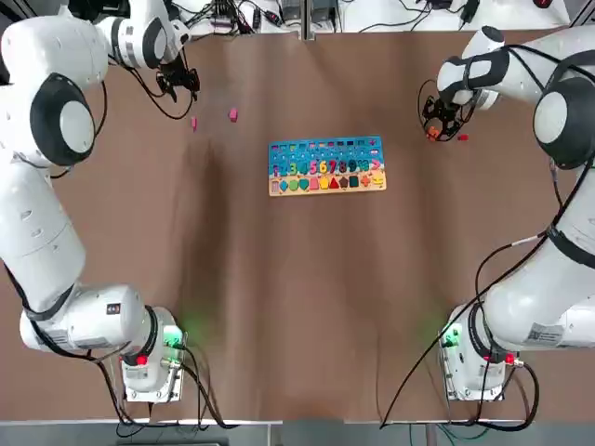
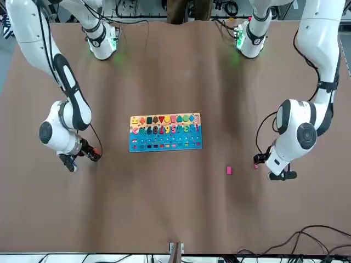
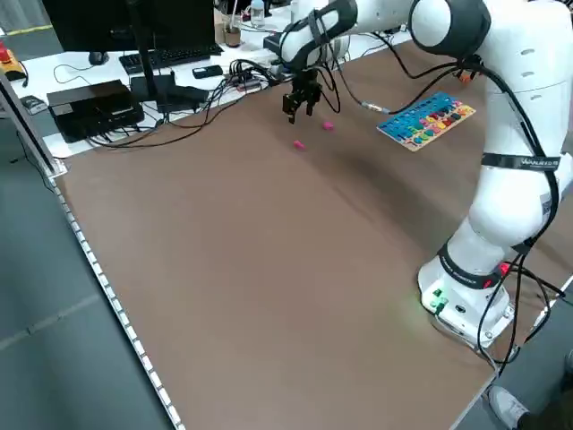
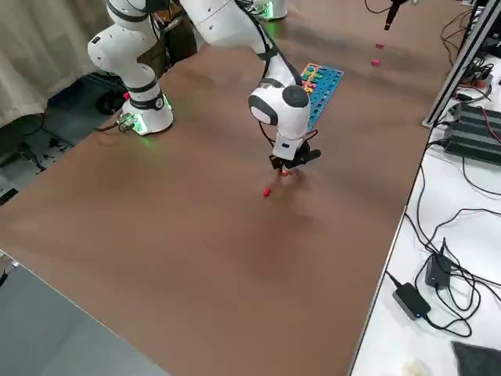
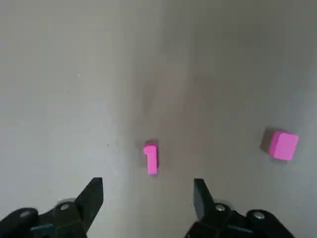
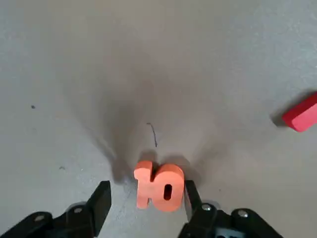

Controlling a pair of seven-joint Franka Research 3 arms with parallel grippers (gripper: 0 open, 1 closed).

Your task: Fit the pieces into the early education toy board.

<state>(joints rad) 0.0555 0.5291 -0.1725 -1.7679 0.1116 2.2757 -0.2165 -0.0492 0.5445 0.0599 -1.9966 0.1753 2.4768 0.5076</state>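
The right gripper (image 6: pixel 146 198), fingers spread, straddles one orange "10" piece (image 6: pixel 159 185), seemingly touching one finger; one red piece (image 6: pixel 302 113) lies just beside. The left gripper (image 5: pixel 147 196), spread, hovers near two pink pieces: a "1" (image 5: pixel 151 157) and a block (image 5: pixel 282 145). One toy board (image 1: pixel 325 165) lies between the arms, well apart from both.

Readable on the orange piece (image 6: pixel 159 186) between the right gripper's fingers (image 6: pixel 101 198): "10", shaped as the number itself. Readable on the slim pink piece (image 5: pixel 151 158) lying on the desk (image 5: pixel 74 74) ahead of the left gripper's fingers (image 5: pixel 93 196): "1", again the piece's own shape. On the early education toy board (image 1: pixel 325 165) at mid-desk, a row of coloured numerals, with 3, 5, 6, 7 and 8 legible in the top view; others too small to tell.
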